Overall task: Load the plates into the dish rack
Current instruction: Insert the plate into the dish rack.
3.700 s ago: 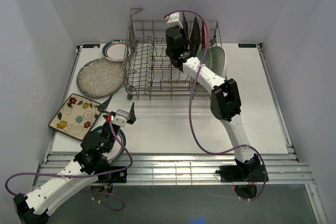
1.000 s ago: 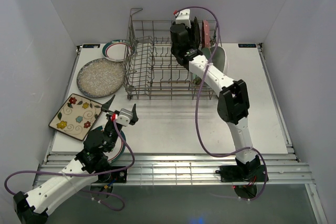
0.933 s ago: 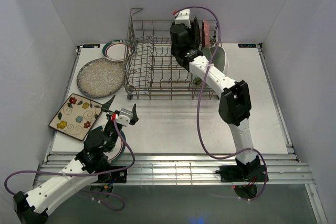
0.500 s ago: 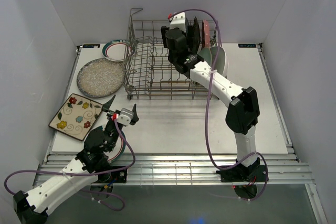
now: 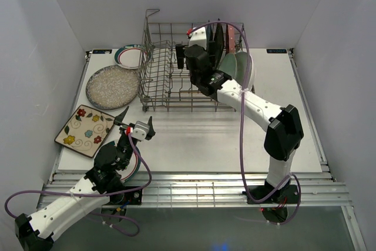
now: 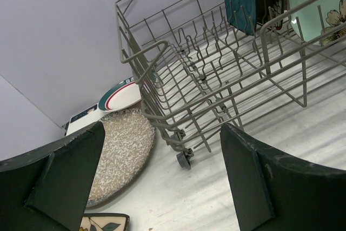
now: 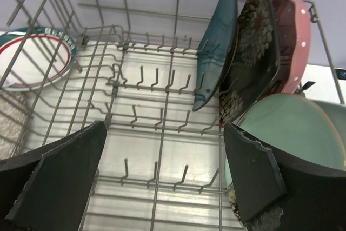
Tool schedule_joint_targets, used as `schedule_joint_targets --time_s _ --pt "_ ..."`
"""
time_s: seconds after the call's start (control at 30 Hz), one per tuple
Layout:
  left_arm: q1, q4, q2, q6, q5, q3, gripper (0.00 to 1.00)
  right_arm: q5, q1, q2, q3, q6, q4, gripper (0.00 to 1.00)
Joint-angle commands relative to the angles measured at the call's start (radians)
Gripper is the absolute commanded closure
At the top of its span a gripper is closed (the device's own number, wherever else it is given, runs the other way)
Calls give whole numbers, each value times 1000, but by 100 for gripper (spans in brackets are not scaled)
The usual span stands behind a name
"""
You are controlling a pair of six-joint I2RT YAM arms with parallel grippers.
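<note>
The grey wire dish rack stands at the back of the table. At its right end stand a teal square plate, a black floral one, a pink one and a mint round one. My right gripper hovers open over the rack's bare tines, just left of the teal plate, and holds nothing. A speckled grey plate, a green-and-red-rimmed plate and a cream flowered square plate lie on the table to the left. My left gripper hangs open and empty near the front.
Another rimmed plate lies partly under my left arm at the table's front edge. The rack's looped handle rises at its left corner, and a small wheel sits under that corner. White walls close in the table on three sides.
My right gripper opened and let go of the teal plate, which now stands in the rack. It then drew back leftward over the tines. The left arm has not moved.
</note>
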State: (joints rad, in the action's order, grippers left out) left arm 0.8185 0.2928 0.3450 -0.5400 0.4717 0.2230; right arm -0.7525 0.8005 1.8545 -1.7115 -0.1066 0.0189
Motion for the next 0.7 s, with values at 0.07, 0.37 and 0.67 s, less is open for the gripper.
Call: schedule_joint_targets --time_s 0.07,0.37,0.67 --pt "4 31 -3 -23 21 -11 2 2 43 -131 116 -18 -121 5" --pt "4 22 -23 -67 16 -33 2 71 83 -409 501 -44 -300 4" --pt "4 17 16 -72 53 -36 2 258 121 -529 636 -61 -280 4"
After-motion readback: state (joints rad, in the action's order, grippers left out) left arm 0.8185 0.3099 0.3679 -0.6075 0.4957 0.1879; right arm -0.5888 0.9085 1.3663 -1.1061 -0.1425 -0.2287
